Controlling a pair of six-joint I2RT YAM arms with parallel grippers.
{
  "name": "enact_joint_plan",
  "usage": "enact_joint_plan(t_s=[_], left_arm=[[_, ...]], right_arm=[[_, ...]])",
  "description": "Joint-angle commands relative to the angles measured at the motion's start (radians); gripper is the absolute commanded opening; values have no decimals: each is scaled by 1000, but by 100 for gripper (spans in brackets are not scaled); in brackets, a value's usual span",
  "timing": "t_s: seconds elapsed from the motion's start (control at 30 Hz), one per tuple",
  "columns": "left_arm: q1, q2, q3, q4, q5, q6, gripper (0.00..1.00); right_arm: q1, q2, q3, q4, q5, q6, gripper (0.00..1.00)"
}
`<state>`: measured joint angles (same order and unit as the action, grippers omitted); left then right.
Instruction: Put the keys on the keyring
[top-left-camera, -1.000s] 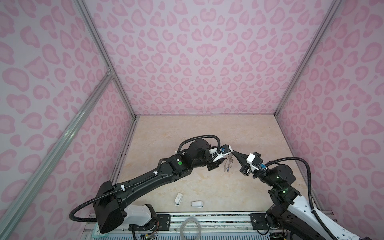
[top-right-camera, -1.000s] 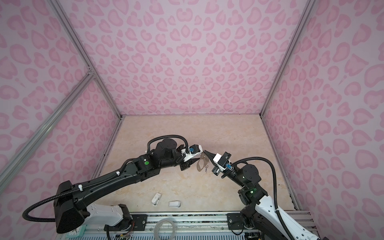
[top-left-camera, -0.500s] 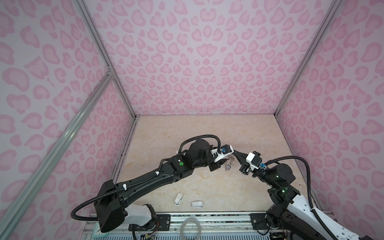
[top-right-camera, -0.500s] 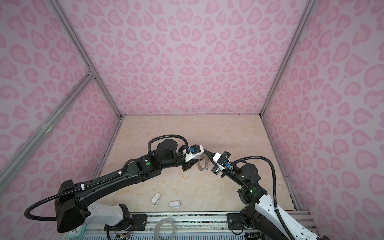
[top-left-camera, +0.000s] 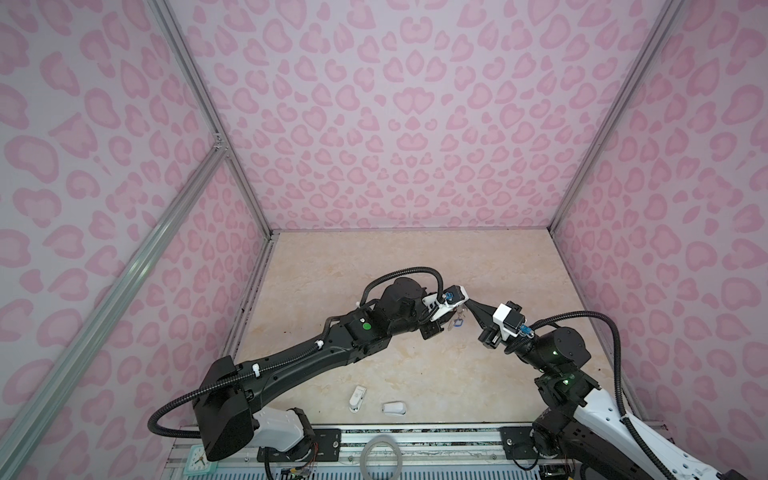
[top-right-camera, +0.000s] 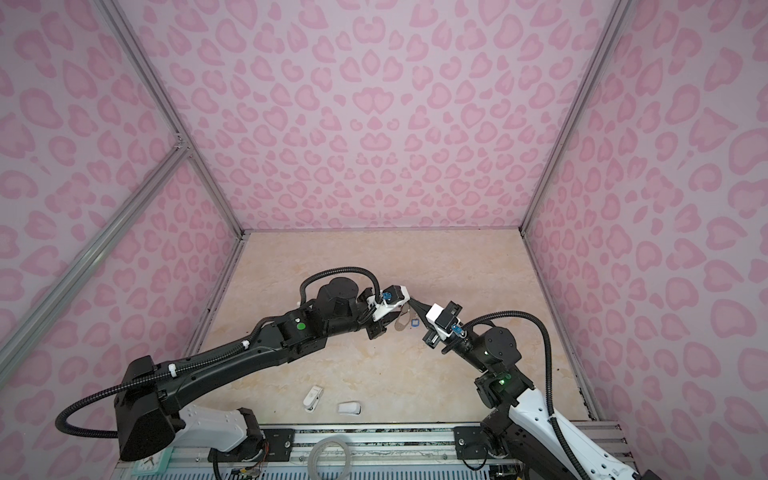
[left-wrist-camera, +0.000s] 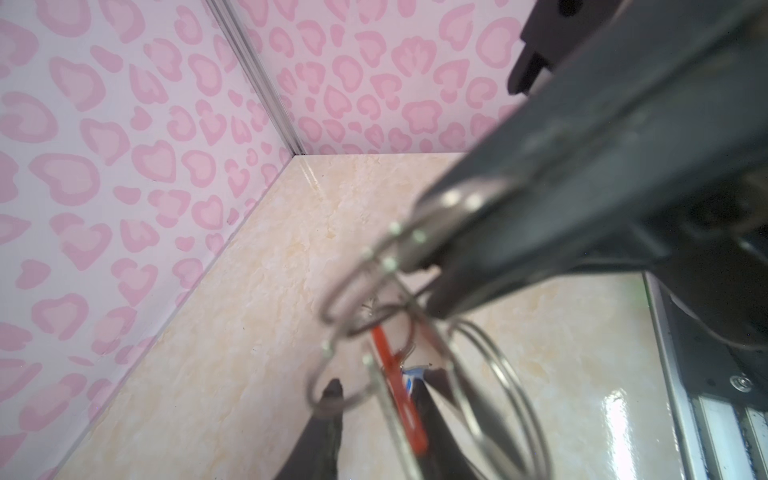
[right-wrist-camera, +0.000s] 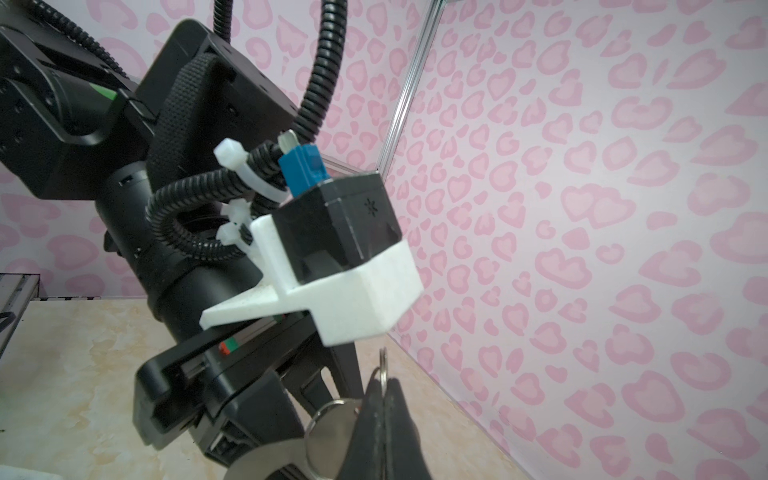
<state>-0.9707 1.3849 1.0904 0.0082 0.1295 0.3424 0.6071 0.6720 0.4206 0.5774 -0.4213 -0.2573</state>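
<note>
The keyring (top-right-camera: 401, 321), a thin grey plate with wire split rings, hangs above the floor between the two arms in both top views. My right gripper (right-wrist-camera: 382, 384) is shut on one split ring at the plate's edge (right-wrist-camera: 328, 424). A blue key tag (top-left-camera: 458, 323) and a red-orange key tag (left-wrist-camera: 400, 395) dangle below the rings. In the left wrist view my left gripper (left-wrist-camera: 376, 390) stands open under the rings. The red-orange tag lies close to one finger (left-wrist-camera: 430, 415), and a split ring loops over the other finger (left-wrist-camera: 330, 409). The metal key blades are blurred.
Two small white plastic pieces (top-left-camera: 357, 397) (top-left-camera: 394, 408) lie near the front edge. A pale grey hoop (top-left-camera: 381, 455) and a small clock (top-left-camera: 198, 461) rest on the front rail. Pink patterned walls close three sides.
My left gripper's jaws have narrowed. Both grippers have barely moved. The right gripper's hold is unchanged.
</note>
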Motion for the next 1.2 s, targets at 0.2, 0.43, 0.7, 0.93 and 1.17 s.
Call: enact_joint_plan(t_s=[0.2,0.43,0.7,0.93,1.17], left_arm=[[0,-25,-8,80,-13,-17,26],[-1,-47,-21,63,30,3,22],[-2,-50,-23,-10,84,70,3],[-2,-44,-6,-62,124,110,3],[0,-62,9,-123,113,178,3]], right_arm=[[3,9,-9,48,25,8,0],[1,21,-9,60,30,14,0],[-4,24,-16,96,25,31,0],[-7,29,-22,119,-3,52,0],[-21,23,-23,108,-58,81,0]])
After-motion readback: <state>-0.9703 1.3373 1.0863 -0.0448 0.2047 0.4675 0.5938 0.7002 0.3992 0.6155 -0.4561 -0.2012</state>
